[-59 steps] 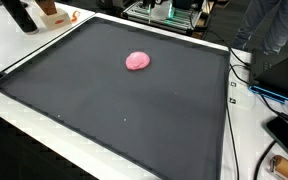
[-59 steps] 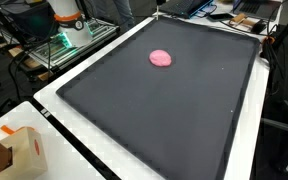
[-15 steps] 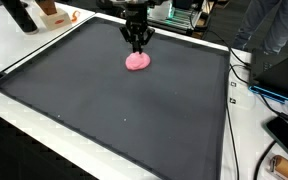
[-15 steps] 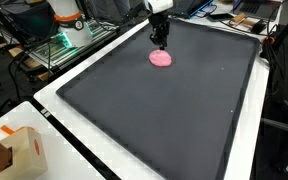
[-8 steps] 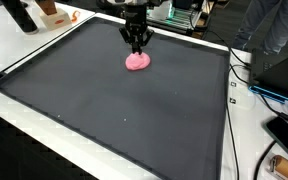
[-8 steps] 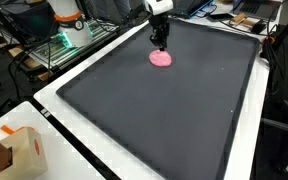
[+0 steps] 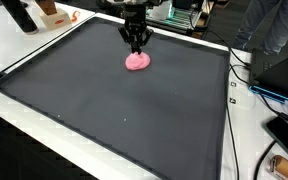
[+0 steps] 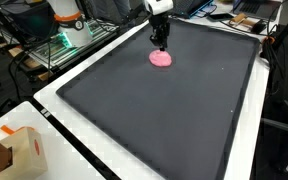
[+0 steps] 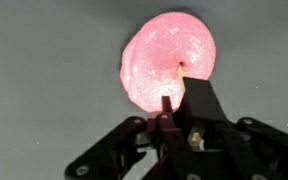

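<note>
Tool (image 9: pixel 167 103) over pink blob (image 9: pixel 164 58) | covers blob's lower edge | contact unclear

Pink lump (image 7: pixel 137 62): one item, a soft, putty-like mass forming a low rounded mound. In the wrist view its surface is glossy and finely speckled, and a short crease cuts in from one edge. It lies flat on the dark mat (image 7: pixel 114 110), about mid-width, nearer the far edge and touching no edge.
</note>
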Tool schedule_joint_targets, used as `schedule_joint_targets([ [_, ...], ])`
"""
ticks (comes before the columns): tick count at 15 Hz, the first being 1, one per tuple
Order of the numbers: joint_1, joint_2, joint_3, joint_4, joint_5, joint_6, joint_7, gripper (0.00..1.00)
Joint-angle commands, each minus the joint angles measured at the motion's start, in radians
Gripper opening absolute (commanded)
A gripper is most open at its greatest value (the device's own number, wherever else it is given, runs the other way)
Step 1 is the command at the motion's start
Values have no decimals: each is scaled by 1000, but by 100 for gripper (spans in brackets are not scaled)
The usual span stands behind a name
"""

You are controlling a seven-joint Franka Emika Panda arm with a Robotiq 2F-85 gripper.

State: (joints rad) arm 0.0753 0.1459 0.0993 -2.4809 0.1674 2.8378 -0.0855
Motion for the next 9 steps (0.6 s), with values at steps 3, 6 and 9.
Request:
schedule_joint_targets([
  [3, -20, -56, 11, -6, 12, -34, -25, 6],
  [6, -16, -87, 1, -9, -7, -51, -10, 6],
  [9, -12, -129, -12, -10, -42, -63, 5, 6],
])
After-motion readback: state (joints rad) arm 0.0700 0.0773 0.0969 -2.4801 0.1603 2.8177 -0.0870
